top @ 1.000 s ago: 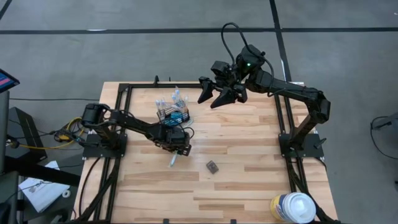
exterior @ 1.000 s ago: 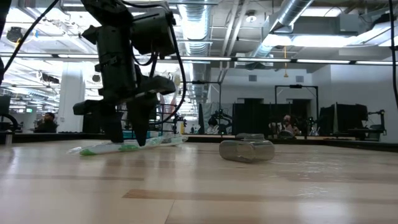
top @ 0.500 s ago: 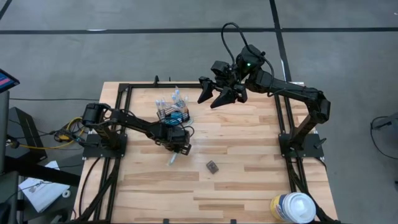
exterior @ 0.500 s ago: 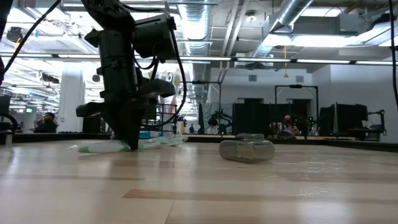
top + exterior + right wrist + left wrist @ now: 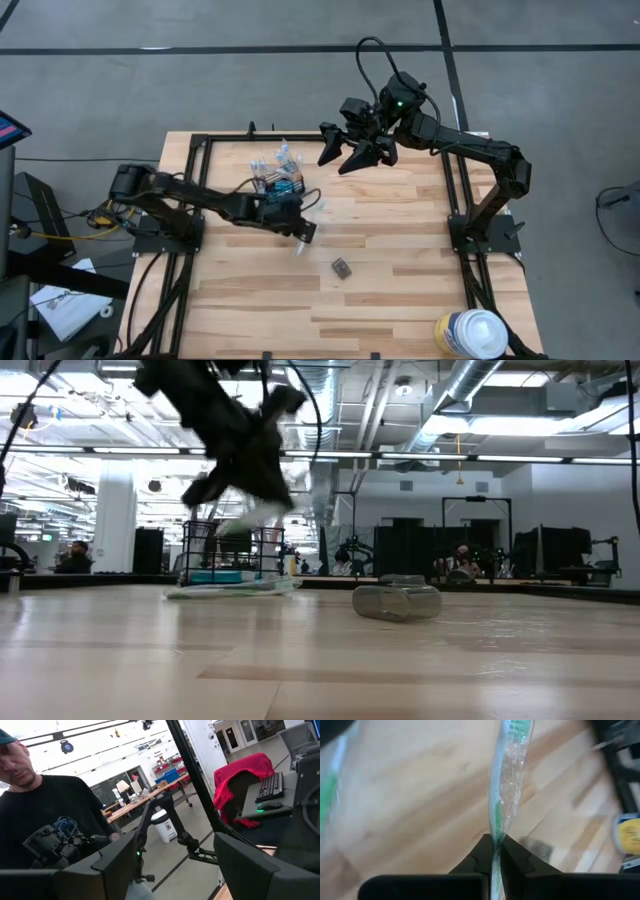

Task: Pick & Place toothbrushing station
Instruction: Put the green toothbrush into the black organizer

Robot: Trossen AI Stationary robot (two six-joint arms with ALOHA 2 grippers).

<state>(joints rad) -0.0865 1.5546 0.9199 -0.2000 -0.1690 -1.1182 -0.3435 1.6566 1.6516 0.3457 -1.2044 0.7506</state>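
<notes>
**Left gripper lifts a wrapped green toothbrush beside the caddy**

A green toothbrush (image 5: 506, 780) in clear wrap is pinched between the fingers (image 5: 517, 857) of the left gripper (image 5: 303, 232), which are clenched on the handle; the head end runs straight out ahead of the fingertips, over bare wood. In the low view the gripper (image 5: 250, 495) hangs tilted, clear of the table (image 5: 400, 290), with the pale brush blurred under it.

The caddy (image 5: 277, 183) stands just behind the left fingers, toward the table's far edge, with brushes and tubes sticking up from it. In the low view another wrapped brush (image 5: 235, 588) lies flat on the wood in front of the caddy (image 5: 225, 555), below the raised gripper. A further green brush shows blurred at the edge of the left wrist view.

The left arm reaches from its base at the table's left side, stretched low across the board, wrist turned so the fingers point toward the near right.

A small dark block (image 5: 341, 267) lies near the left fingertips, apart from them. A white canister (image 5: 470, 333) stands at the near right corner, well away.

The right gripper (image 5: 347, 152) waits above the far edge, fingers spread and holding nothing. A person in a black shirt (image 5: 55, 820) shows beyond it.
</notes>
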